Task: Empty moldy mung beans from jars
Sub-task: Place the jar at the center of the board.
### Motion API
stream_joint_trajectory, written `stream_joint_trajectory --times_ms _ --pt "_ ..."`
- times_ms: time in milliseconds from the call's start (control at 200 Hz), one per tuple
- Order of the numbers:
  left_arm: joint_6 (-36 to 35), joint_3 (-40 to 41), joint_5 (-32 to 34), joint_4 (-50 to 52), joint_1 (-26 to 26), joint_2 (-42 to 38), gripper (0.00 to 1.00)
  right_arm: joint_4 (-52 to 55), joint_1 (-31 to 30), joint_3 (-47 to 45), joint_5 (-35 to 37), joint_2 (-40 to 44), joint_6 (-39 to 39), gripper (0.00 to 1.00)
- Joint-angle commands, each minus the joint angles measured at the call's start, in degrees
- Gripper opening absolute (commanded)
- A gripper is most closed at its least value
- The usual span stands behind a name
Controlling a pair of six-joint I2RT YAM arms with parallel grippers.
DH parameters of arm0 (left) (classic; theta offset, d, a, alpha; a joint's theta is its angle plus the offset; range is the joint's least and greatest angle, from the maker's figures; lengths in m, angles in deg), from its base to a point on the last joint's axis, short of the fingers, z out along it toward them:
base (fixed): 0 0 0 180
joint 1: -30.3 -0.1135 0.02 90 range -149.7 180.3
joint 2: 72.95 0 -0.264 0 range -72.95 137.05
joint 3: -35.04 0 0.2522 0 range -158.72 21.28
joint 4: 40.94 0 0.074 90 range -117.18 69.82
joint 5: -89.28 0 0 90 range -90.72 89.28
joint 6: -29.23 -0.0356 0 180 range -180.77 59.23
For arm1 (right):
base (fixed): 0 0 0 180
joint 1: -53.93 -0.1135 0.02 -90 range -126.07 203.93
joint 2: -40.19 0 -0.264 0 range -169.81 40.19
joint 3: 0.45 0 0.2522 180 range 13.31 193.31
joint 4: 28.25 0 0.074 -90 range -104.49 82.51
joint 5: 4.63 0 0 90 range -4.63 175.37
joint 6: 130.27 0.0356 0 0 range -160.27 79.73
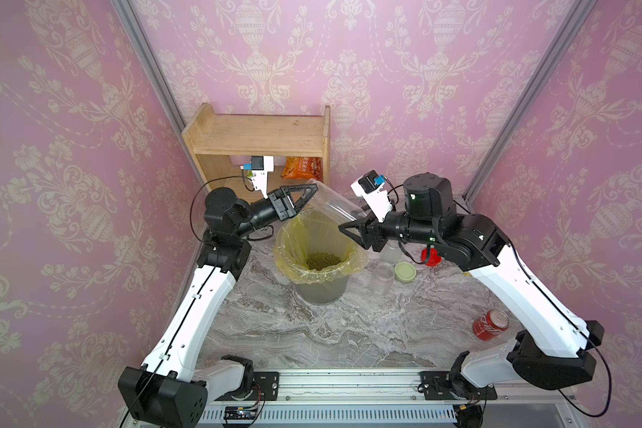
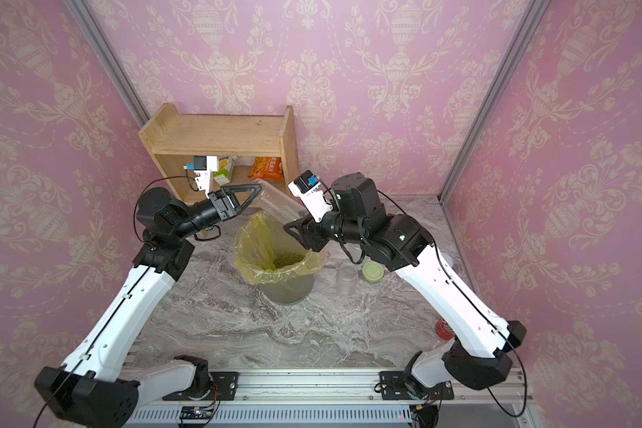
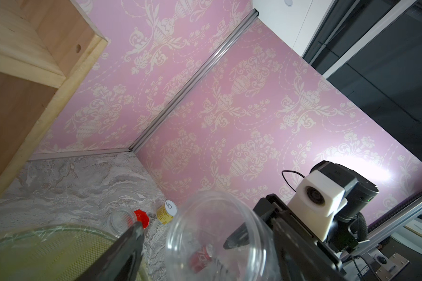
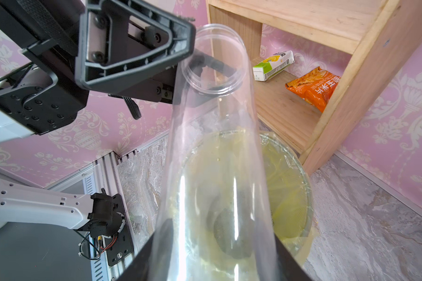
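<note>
One empty tall jar point(image 1: 334, 202) tilts above the bin point(image 1: 323, 292) holding the mung beans point(image 1: 323, 260). Right fingers point(image 1: 354, 233) pinch its base; left fingers point(image 4: 183, 39) straddle its mouth, grip unclear. Pouring looks done; next, set it down.

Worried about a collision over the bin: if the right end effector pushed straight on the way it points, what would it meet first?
Probably the left end effector: the empty jar that the right end effector holds aims its mouth between that one's jaws. Contact there is unclear.
</note>
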Motion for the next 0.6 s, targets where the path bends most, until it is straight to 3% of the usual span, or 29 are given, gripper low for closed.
stream_joint_trajectory --times_ms 0,195,595 --pt "0.6 -1.5 -0.9 -1.3 0.7 1.2 0.84 -7.6 -0.3 -4.1 -1.2 1.6 -0.7 0.41" --pt "0.3 -1.5 1.3 -1.3 1.9 1.6 0.81 -10.9 -0.4 -7.4 0.2 2.7 -0.1 0.40" --pt "0.5 -2.4 0.1 -2.7 2.1 2.0 0.62 -13.0 -0.4 -9.4 2.6 3.3 -2.6 0.41"
